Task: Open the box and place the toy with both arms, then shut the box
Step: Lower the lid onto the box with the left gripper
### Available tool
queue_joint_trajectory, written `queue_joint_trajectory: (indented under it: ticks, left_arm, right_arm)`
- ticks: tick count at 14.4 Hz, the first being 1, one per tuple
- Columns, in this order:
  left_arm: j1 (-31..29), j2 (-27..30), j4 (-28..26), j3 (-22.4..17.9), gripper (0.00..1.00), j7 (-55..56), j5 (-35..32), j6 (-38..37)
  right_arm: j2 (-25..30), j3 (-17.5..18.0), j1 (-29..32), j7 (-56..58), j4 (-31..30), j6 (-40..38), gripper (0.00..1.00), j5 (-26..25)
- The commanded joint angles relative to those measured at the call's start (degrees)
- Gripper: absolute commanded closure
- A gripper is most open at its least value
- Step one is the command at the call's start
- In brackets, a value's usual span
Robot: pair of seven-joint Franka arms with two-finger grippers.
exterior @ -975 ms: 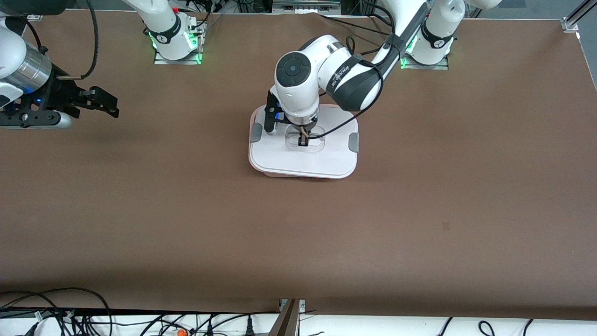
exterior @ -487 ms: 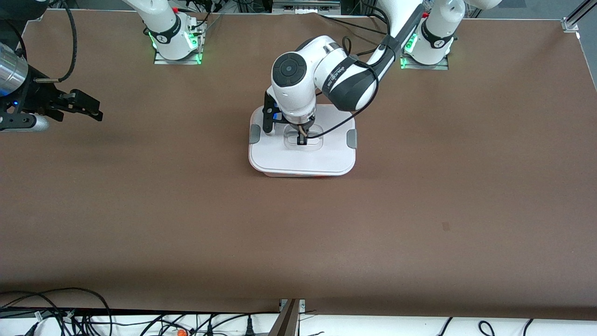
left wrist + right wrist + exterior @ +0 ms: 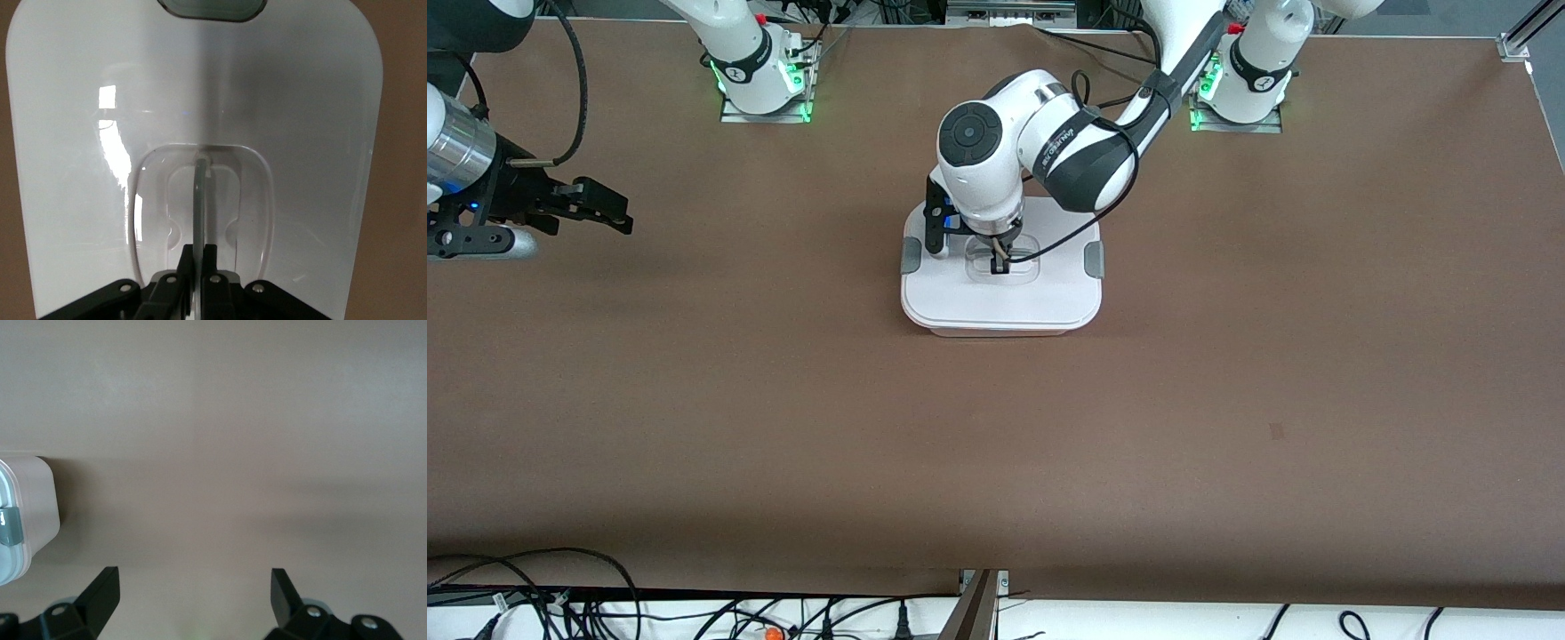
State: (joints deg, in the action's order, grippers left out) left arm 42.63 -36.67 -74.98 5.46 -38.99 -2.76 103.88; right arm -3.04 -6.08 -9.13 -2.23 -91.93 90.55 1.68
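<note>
Since a moment ago, our white plastic box with grey side clips has had its lid lowered a little, and its pinkish base shows less along the edge nearest the front camera. Our right arm has moved too.

Going from near to far, we first see only bare brown worktop. Next comes the box, in the middle of the worktop, with its lid on. Our left end effector is down in the clear sunken handle on the lid. Its fingers are pinched shut on the thin handle bar.

Our right end effector hangs over the right arm's end of the worktop, well apart from the box. Its fingers are spread wide and hold nothing. That arm waits.

We cannot see the toy anywhere. We think it is likely inside already and the lid has just gone back on. What may be left is letting go of the handle.
</note>
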Motion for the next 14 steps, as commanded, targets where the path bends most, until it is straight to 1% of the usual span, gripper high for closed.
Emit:
queue_joint_trajectory:
  ticks: [1, 9, 14]
  left_arm:
    - [0.78, -0.86, 1.24, -0.72, 1.0, 2.08, 0.21, -0.26]
    - [0.78, -1.04, 1.24, -0.72, 1.0, 4.37, 0.13, -0.35]
    - [1.31, -2.27, 1.24, -0.72, 1.0, 6.3, 0.13, -0.26]
  right_arm:
    - [-0.65, 0.37, 0.08, 0.3, 1.23, -1.16, 0.0, -0.71]
    - [-0.56, 0.46, -1.5, 0.3, 1.49, -1.16, 0.0, -0.8]
    - [-0.56, 0.37, -1.68, 0.12, 1.49, -0.9, 0.0, -0.8]
